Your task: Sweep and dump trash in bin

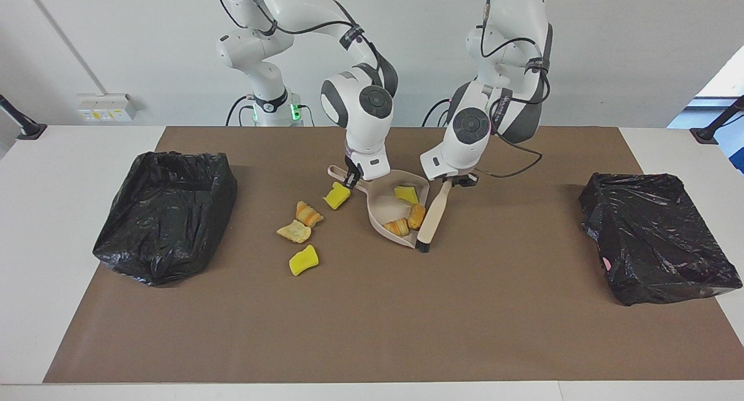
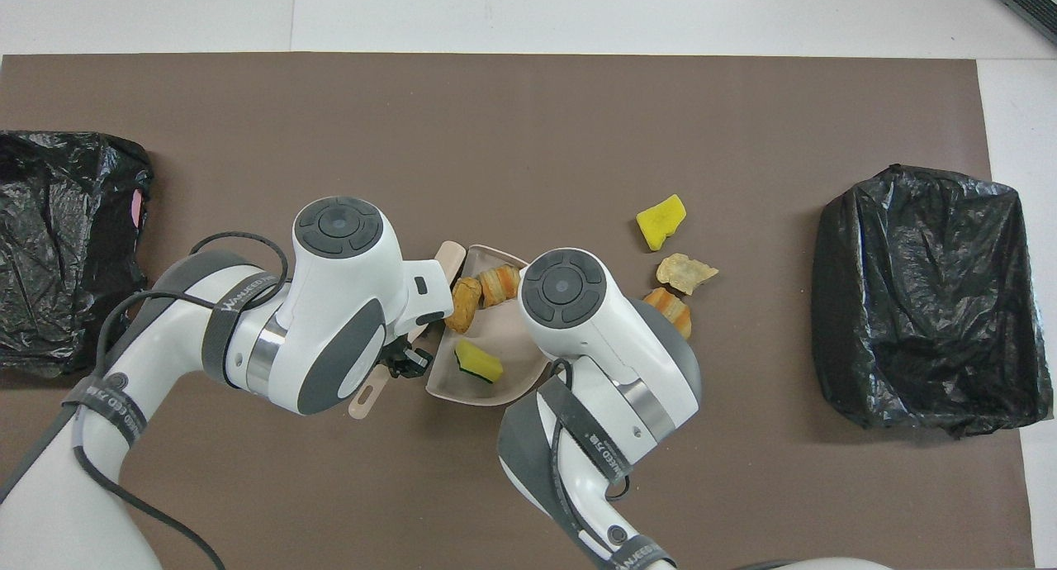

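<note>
- Presently: left gripper (image 1: 450, 181) clamped on the handle of the brush (image 1: 430, 221), bristle end down on the tabletop (image 1: 372, 331) against the open lip of the dustpan (image 1: 379, 215).
- Right gripper (image 1: 350, 180) closed on the dustpan handle, pan resting flat on the tabletop.
- Trash, swept portion: green-backed sponge piece (image 2: 477, 362) and two bread-like chunks (image 2: 481, 293) inside the dustpan, chunks just beside the brush.
- Trash, unswept portion: one yellow sponge piece (image 1: 336, 196) beside the dustpan handle under the right gripper; two more chunks (image 1: 301, 222) and another yellow sponge piece (image 1: 303, 260) loose toward the right arm's end.
- Handling, judged: scraps light, soft, springy; likely to roll or hop ahead of bristles; no direct grasp called for, best pushed low and slowly.
- Handling, judged: dustpan stiff and shallow; to be kept level by its handle on the way to a black-lined bin (image 1: 165, 215), contents liable to slide off the open lip.
</note>
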